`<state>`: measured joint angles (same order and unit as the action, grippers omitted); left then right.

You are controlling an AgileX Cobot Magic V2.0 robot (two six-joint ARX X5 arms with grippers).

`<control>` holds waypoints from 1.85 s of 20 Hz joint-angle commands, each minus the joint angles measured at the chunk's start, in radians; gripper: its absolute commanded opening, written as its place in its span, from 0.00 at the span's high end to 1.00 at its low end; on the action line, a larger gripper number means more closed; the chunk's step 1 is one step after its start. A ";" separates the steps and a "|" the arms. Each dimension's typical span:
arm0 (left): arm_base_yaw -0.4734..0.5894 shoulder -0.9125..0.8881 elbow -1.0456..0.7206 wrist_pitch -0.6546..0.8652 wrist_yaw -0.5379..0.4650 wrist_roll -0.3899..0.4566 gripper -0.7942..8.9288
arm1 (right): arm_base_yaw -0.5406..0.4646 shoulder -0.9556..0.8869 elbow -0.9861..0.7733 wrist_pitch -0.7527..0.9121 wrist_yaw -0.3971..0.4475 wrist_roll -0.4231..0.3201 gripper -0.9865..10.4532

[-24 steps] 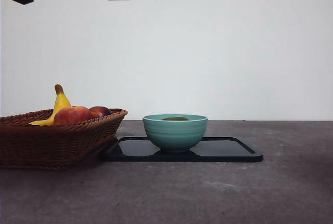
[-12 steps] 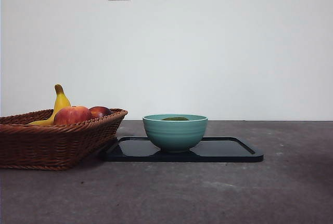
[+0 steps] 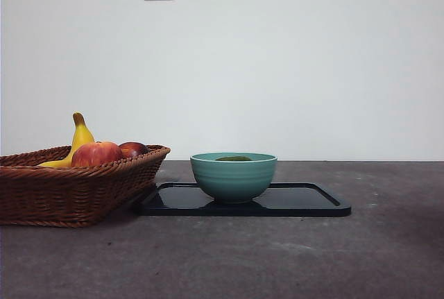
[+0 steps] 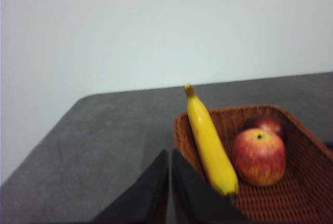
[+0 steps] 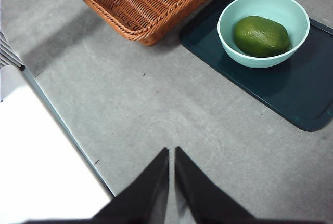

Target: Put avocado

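Avocado [image 5: 261, 36] lies inside the teal bowl [image 5: 264, 60], resting on the bowl's floor with its long axis running roughly across the bowl, no part standing above the rim beyond a thin dark-green sliver seen from the front. The bowl stands on the dark tray [image 5: 307, 104], and the tray sits on the counter [image 5: 171, 115] just beside the wicker basket [image 5: 140, 13]. The basket holds a banana [image 4: 210, 141] and a red apple [image 4: 258, 155], with a second darker apple behind.

Right hand [image 5: 171, 154] hangs well above bare counter, clear of the tray, its jaws drawn together with only a slit between them and nothing held. From it, the avocado lies ahead and off to one side, past the tray's near edge. Left hand [image 4: 169, 156] hovers by the basket's outer end, jaws likewise closed on nothing; the bowl is out of its view.

Judgement: the placement appears complete, with both arms standing off. Should any further handling be called for, the right arm has the bowl in view and looks the better placed; a grasp would best close across the fruit's short axis.
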<state>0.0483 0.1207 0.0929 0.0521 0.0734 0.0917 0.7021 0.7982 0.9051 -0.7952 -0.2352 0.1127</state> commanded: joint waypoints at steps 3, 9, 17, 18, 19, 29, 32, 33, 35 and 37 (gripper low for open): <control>0.011 -0.074 -0.050 -0.058 -0.007 -0.006 0.91 | 0.010 0.004 0.005 0.010 0.000 0.010 0.91; 0.014 -0.118 -0.072 -0.158 -0.045 -0.005 0.91 | 0.010 0.004 0.005 0.010 0.000 0.010 0.91; 0.014 -0.117 -0.082 -0.241 -0.045 -0.059 0.91 | 0.010 0.004 0.005 0.010 0.000 0.010 0.91; 0.014 -0.117 -0.082 -0.241 -0.045 -0.059 0.91 | 0.010 0.004 0.005 0.010 0.000 0.010 0.91; 0.014 -0.117 -0.082 -0.240 -0.045 -0.059 0.91 | 0.010 0.004 0.005 0.010 0.000 0.010 0.91; 0.014 -0.117 -0.082 -0.240 -0.045 -0.059 0.91 | 0.010 0.004 0.005 0.010 0.000 0.010 0.91; 0.014 -0.117 -0.082 -0.240 -0.045 -0.059 0.91 | 0.006 -0.002 0.005 0.007 0.001 -0.016 0.91; 0.014 -0.117 -0.082 -0.240 -0.045 -0.059 0.91 | -0.010 -0.020 0.005 0.006 0.001 -0.034 0.91; 0.014 -0.117 -0.082 -0.240 -0.045 -0.059 0.91 | -0.097 -0.065 0.001 0.035 0.008 -0.134 0.91; 0.014 -0.117 -0.082 -0.240 -0.045 -0.059 0.91 | -0.235 -0.135 -0.029 0.143 0.004 -0.127 0.91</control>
<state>0.0608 0.0051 0.0322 -0.1810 0.0288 0.0380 0.4828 0.6617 0.8730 -0.6659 -0.2333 0.0109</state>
